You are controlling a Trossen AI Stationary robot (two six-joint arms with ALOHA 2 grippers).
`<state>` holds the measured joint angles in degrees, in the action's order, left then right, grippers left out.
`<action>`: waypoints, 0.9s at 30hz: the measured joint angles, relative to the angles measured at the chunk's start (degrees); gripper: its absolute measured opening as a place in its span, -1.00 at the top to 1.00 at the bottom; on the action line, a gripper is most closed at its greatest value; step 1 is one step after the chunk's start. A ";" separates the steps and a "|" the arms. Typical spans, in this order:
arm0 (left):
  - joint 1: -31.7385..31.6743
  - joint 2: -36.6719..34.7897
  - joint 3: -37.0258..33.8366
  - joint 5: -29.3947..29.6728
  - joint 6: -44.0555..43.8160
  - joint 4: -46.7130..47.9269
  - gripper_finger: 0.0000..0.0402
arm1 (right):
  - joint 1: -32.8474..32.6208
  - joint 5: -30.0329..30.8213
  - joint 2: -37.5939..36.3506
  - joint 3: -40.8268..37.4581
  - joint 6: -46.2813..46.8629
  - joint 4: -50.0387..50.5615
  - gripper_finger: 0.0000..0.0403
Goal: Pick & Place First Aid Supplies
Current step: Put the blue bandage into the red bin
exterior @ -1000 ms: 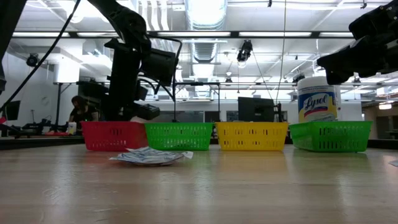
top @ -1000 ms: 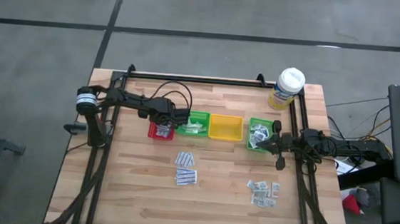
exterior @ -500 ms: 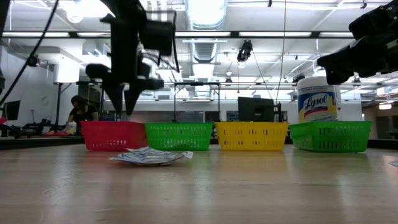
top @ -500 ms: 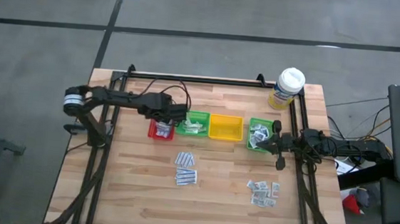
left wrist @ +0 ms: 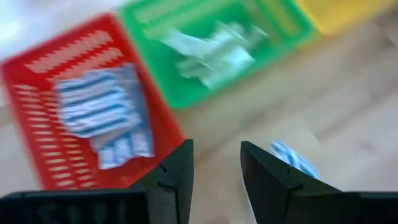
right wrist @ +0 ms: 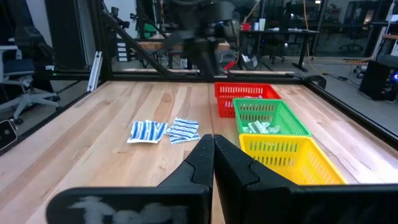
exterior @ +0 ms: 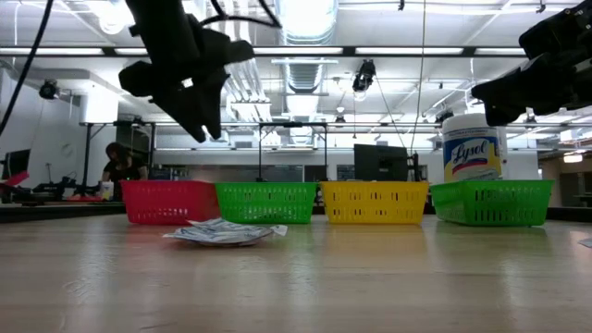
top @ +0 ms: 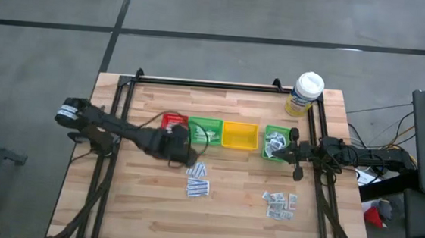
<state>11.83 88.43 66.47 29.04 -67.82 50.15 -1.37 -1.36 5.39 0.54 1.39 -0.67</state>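
Observation:
The first aid supplies lie in two loose groups on the wooden table: blue-striped packets (top: pixel 197 179) near the middle and grey-white squares (top: pixel 280 204) to the right. More blue-striped packets (left wrist: pixel 102 118) lie in the red tray (top: pixel 172 120), and pale sachets (left wrist: pixel 214 50) lie in the green tray (top: pixel 210 131) beside it. My left gripper (left wrist: pixel 216 152) hangs open and empty above the table, just in front of the red tray and beside the striped packets (left wrist: pixel 292 158). It sits high in the low view (exterior: pixel 203 125). My right gripper (right wrist: pixel 213 146) waits shut at the table's right side (top: pixel 290 150).
A yellow tray (top: pixel 239 135) and a second green tray (top: pixel 275 141) holding packets continue the row to the right. A white-lidded, yellow-labelled tub (top: pixel 306 94) stands at the far right corner. Black frame rails run along the table's left, right and far edges.
My left gripper has risen out of the red tray and swung toward the table's near edge. It now hangs high, in front of the tray and near the blue-striped packets. It has also tipped from pointing nearly straight down to a slant. The packets on the table have stayed where they were.

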 joint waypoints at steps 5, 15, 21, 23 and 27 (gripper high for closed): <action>6.26 2.06 -0.04 -0.02 3.80 -3.98 0.37 | 0.00 -0.01 -0.01 -0.01 0.07 0.02 0.96; 13.56 5.65 -0.04 -0.02 3.46 -9.67 0.37 | 0.00 0.00 -0.02 -0.01 0.10 0.02 0.96; 14.12 8.45 -0.06 0.00 3.53 -11.68 0.37 | 0.00 0.02 -0.01 0.01 0.00 0.00 0.96; 13.72 9.51 -0.06 0.00 3.42 -11.84 0.37 | 0.00 0.02 -0.01 -0.01 0.06 0.02 0.96; 12.60 11.50 -0.06 -0.50 0.80 -12.09 0.37 | 0.00 0.02 -0.01 -0.01 0.11 0.02 0.96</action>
<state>24.42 99.92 66.41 28.53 -67.02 38.06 -1.36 -1.34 5.39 0.54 1.50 -0.65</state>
